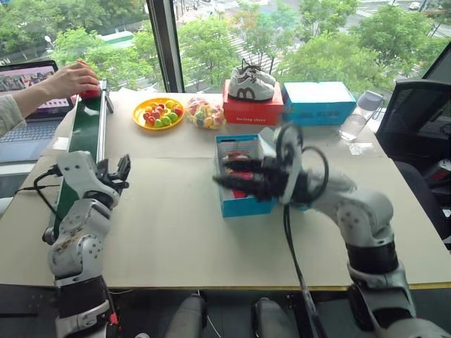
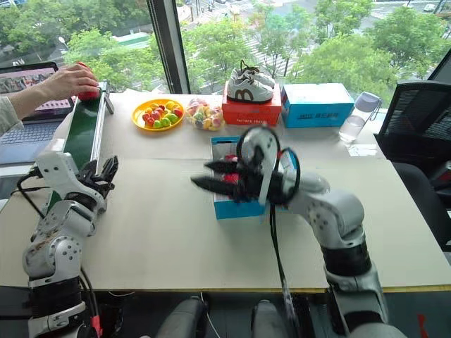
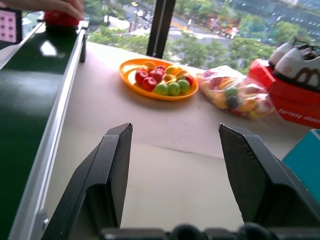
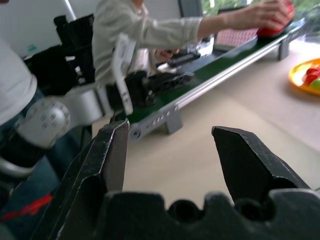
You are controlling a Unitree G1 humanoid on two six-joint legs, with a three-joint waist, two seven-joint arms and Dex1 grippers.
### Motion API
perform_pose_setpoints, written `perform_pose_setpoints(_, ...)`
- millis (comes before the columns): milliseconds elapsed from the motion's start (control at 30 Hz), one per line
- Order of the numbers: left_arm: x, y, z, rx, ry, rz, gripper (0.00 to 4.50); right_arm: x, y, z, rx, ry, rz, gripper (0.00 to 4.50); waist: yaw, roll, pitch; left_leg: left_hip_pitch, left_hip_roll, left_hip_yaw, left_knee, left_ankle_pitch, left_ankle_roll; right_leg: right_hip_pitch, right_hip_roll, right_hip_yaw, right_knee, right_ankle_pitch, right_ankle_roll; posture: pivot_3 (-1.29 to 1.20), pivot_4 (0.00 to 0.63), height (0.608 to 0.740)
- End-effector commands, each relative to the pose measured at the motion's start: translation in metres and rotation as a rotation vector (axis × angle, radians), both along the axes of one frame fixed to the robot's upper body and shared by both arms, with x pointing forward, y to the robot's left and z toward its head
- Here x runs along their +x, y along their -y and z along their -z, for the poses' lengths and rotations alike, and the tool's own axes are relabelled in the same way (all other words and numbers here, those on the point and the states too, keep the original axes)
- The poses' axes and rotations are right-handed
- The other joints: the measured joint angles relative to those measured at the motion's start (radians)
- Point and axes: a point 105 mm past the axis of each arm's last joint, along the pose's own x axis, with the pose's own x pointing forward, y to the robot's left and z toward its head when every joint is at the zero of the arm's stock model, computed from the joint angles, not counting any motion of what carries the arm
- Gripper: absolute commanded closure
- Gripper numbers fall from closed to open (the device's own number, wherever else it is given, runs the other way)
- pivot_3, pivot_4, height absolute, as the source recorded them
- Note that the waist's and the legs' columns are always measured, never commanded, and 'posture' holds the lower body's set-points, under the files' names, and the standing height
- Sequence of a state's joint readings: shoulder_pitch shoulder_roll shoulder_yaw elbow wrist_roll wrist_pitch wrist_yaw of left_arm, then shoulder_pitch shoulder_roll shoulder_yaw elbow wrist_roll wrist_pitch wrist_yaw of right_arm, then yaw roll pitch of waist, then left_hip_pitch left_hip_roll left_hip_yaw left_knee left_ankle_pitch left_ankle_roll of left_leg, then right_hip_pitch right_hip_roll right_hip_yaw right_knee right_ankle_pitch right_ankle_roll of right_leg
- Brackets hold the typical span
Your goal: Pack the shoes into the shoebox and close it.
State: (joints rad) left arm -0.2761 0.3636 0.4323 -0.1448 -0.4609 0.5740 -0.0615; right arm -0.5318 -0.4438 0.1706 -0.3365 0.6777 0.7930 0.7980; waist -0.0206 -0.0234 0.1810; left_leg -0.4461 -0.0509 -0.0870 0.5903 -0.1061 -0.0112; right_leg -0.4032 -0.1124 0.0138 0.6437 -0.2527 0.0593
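Small red shoe (image 1: 89, 92) with a rounded toe sits under a person's hand (image 1: 69, 79) at the conveyor's far left.
Left gripper (image 3: 175, 172) and right gripper (image 4: 172, 160) gape empty; open blue cardboard shoebox (image 1: 243, 204) at centre. Light, stiff-soled: grip across the sides.

I see the shoebox (image 1: 243, 204), bright blue, sitting open near the middle of the table with its white inside showing. Red shows inside it, a shoe (image 1: 239, 149) I think, though my right arm hides much of the box.
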Motion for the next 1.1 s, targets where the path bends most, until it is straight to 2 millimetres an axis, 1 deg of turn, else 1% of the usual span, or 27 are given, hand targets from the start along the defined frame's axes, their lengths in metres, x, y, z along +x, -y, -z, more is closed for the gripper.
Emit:
perform_pose_setpoints(33,-0.004,-0.020,0.003,0.018,-0.031,-0.071,1.07,0.001,-0.010,0.007,-0.040,0.131,0.010,0.98,0.000,0.000,0.000,0.000,0.000,0.000,0.000,0.000,-0.001,0.000,0.000,0.000,0.000,0.000,0.000,0.00,0.150,0.730)
perform_pose_setpoints(100,-0.006,-0.024,0.006,0.013,-0.048,-0.080,0.52,0.002,-0.013,0.014,-0.048,0.148,0.019,0.56,0.002,-0.001,0.000,0.000,0.001,0.000,0.000,0.000,-0.001,-0.001,0.000,0.000,0.000,0.001,-0.001,0.00,0.150,0.730)
perform_pose_setpoints(133,-0.007,-0.026,0.008,0.013,-0.056,-0.079,0.18,0.001,-0.014,0.017,-0.050,0.147,0.012,0.23,0.004,-0.001,-0.001,0.000,0.001,0.000,0.000,0.000,-0.001,-0.001,0.000,0.000,0.000,0.001,-0.001,0.00,0.150,0.730)
perform_pose_setpoints(167,-0.007,-0.026,0.010,0.011,-0.066,-0.076,0.07,-0.001,-0.015,0.020,-0.057,0.150,0.000,0.08,0.005,-0.001,0.000,0.000,0.002,0.000,0.000,0.000,-0.001,-0.001,0.000,0.000,0.000,0.001,-0.001,0.00,0.150,0.730)
perform_pose_setpoints(200,-0.008,-0.027,0.011,0.014,-0.074,-0.078,0.07,-0.001,-0.016,0.021,-0.064,0.158,-0.007,0.08,0.006,-0.001,0.000,0.000,0.002,0.000,0.000,0.000,-0.002,-0.001,0.000,0.000,0.000,0.001,-0.001,0.00,0.150,0.730)
perform_pose_setpoints(300,-0.009,-0.030,0.013,0.027,-0.087,-0.095,0.07,0.004,-0.017,0.017,-0.048,0.189,0.018,0.08,0.008,-0.002,-0.001,-0.001,0.002,0.000,0.000,0.000,-0.002,-0.001,0.000,0.000,0.000,0.002,-0.002,0.00,0.150,0.730)
perform_pose_setpoints(400,-0.012,-0.040,0.016,0.052,-0.112,-0.146,0.07,0.008,-0.017,0.016,-0.038,0.207,0.040,0.08,0.008,-0.003,-0.001,-0.001,0.002,0.000,0.000,0.000,-0.002,-0.001,0.000,0.000,0.000,0.003,-0.004,0.00,0.150,0.730)
perform_pose_setpoints(500,-0.014,-0.050,0.017,0.047,-0.124,-0.194,0.07,0.016,-0.018,0.013,-0.026,0.241,0.098,0.08,0.007,-0.003,-0.001,0.000,0.002,0.000,0.000,0.000,-0.002,-0.001,0.000,0.000,0.000,0.003,-0.004,0.00,0.150,0.730)
perform_pose_setpoints(567,-0.013,-0.053,0.015,0.081,-0.130,-0.186,0.07,0.018,-0.019,0.013,-0.011,0.181,0.098,0.08,0.006,-0.003,-0.001,0.000,0.002,0.000,0.000,0.000,-0.002,-0.001,0.000,0.000,0.000,0.003,-0.003,0.00,0.150,0.730)
perform_pose_setpoints(667,-0.014,-0.059,0.014,0.088,-0.131,-0.201,0.07,0.025,-0.017,0.012,-0.013,0.186,0.140,0.08,0.007,-0.004,-0.001,0.000,0.002,0.001,0.000,0.000,-0.002,-0.001,0.001,0.000,0.000,0.003,-0.004,0.00,0.150,0.730)
perform_pose_setpoints(833,-0.012,-0.060,0.012,0.088,-0.133,-0.204,0.07,0.031,-0.015,0.015,-0.027,0.186,0.172,0.08,0.009,-0.004,-0.001,0.000,0.002,0.000,0.000,0.000,-0.002,-0.001,0.000,0.000,0.000,0.004,-0.005,0.00,0.150,0.730)
perform_pose_setpoints(967,-0.010,-0.061,0.005,0.097,-0.121,-0.199,0.07,0.030,-0.017,0.016,-0.023,0.180,0.175,0.08,0.008,-0.004,-0.001,0.000,0.002,0.000,0.000,0.000,-0.002,-0.001,0.000,0.000,0.000,0.004,-0.005,0.00,0.150,0.730)
perform_pose_setpoints(1100,-0.009,-0.062,0.006,0.098,-0.124,-0.198,0.07,0.029,-0.018,0.018,-0.026,0.179,0.177,0.08,0.007,-0.004,-0.001,0.000,0.002,0.001,0.000,0.000,-0.002,-0.001,0.000,0.000,0.000,0.004,-0.005,0.00,0.150,0.730)
